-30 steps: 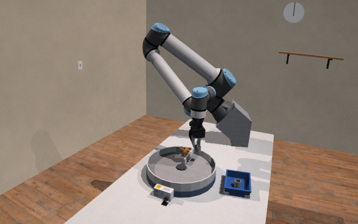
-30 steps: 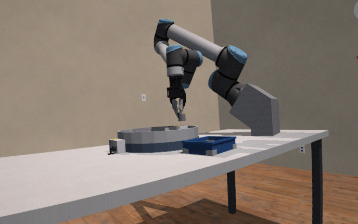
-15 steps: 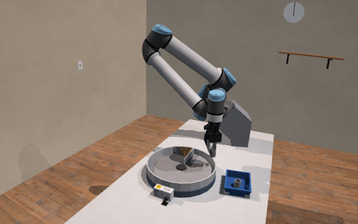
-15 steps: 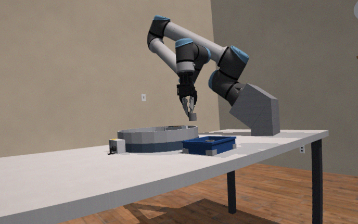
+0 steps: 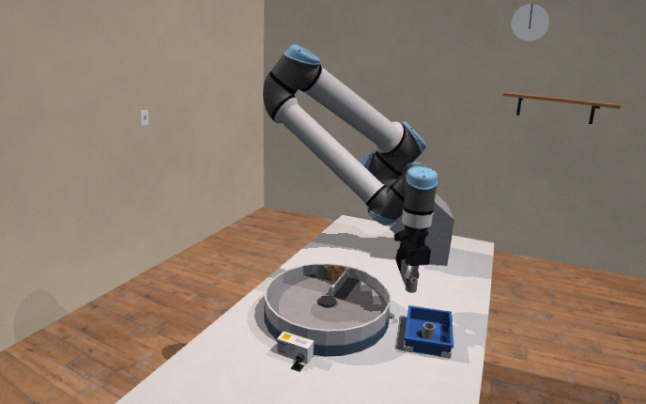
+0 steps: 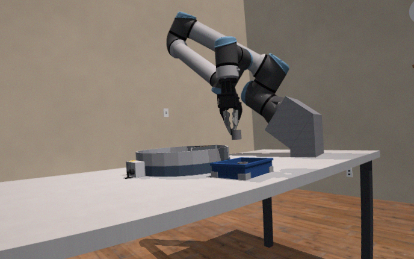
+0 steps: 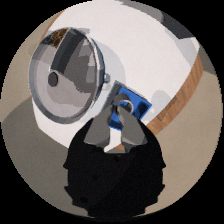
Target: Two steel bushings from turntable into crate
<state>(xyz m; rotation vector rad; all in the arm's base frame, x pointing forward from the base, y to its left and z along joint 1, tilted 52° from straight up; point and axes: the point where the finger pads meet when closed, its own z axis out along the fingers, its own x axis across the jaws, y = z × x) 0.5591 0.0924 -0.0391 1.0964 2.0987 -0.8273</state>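
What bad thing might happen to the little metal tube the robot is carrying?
The gripper pinches the steel bushing only at its rim, high above the table, so it might slip out. Dropped from that height into the blue crate, it could knock the bushing already inside or bounce out.
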